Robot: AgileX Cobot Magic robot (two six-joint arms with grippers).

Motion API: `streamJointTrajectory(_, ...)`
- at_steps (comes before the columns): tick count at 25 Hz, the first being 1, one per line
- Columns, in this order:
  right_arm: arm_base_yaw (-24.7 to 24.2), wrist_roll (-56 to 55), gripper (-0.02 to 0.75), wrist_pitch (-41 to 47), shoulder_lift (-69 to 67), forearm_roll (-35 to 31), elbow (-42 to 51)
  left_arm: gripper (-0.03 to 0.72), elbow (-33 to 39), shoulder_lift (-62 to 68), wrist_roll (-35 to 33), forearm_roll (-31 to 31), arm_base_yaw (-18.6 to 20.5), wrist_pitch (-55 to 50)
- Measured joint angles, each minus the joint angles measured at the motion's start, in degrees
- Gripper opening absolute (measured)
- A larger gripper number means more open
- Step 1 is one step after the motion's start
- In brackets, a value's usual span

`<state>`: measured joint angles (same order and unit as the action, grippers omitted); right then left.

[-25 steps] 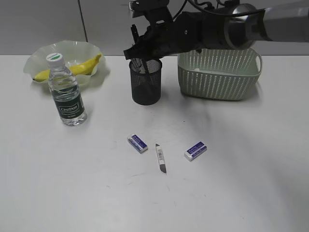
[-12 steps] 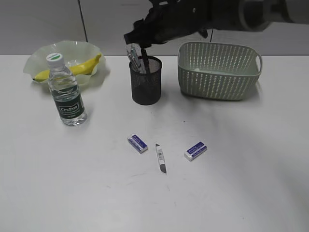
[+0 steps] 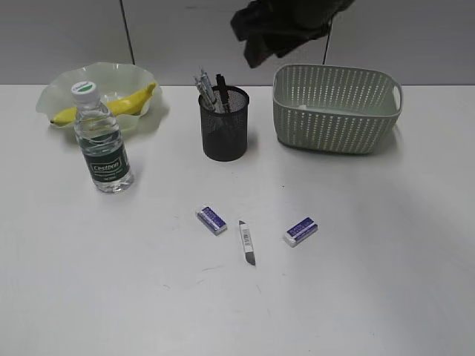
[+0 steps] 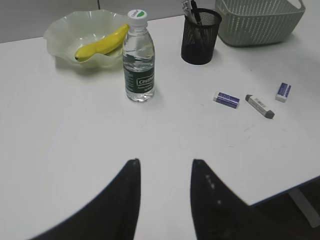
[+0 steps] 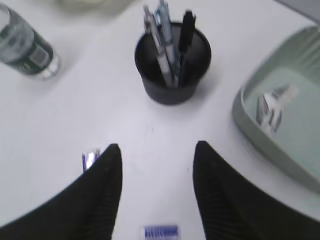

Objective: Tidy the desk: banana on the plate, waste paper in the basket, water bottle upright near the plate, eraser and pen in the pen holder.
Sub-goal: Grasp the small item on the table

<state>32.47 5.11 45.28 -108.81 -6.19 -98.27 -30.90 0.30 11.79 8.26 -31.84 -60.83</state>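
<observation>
Black mesh pen holder (image 3: 224, 124) upright mid-desk w/ several pens (image 5: 165, 42) inside. Yellow banana (image 3: 111, 106) in pale green ruffled plate (image 3: 52, 93); clear water bottle (image 3: 102, 141) upright just beside it. R gripper (image 5: 157, 192) above holder, fingers spread, empty. L gripper (image 4: 164, 200) fingers apart, empty. Two white-blue erasers (image 3: 211, 219) lie on white desk (image 3: 356, 297).

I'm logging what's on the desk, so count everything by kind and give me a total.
Erasers: 2
Loose pen-like stick: 1
Water bottle: 1
Banana: 1
Plate: 1
Pen holder, with pens: 1
Basket: 1
Waste paper, in basket: 1
Total: 9
</observation>
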Motion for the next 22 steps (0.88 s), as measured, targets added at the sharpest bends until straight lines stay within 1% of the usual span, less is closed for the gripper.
streamJointTrajectory(3, 0.00, -3.21, 0.382, 10.28, 3.15, 3.95, 0.00, 0.256, 0.00, 0.00, 0.00, 0.00, 0.00, 0.00)
streamJointTrajectory(5, 0.00, -3.83, 0.382, 15.47, 5.52, 6.19, 0.25, 0.256, 0.00, 0.00, 0.00, 0.00, 0.00, 0.00)
streamJointTrajectory(8, 0.00, -3.79, 0.382, 20.57, 10.91, 6.79, 2.49, 0.256, 0.00, 0.00, 0.00, 0.06, 0.00, 0.00)
streamJointTrajectory(13, 0.00, -3.50, 0.382, 22.17, 23.28, 7.01, 12.45, 0.256, 0.00, 0.00, 0.00, 0.18, 0.00, 0.00)
streamJointTrajectory(22, 0.00, -3.45, 0.382, 22.47, 53.56, 7.03, 38.19, 0.256, 0.00, 0.00, 0.00, 0.18, 0.00, 0.00)
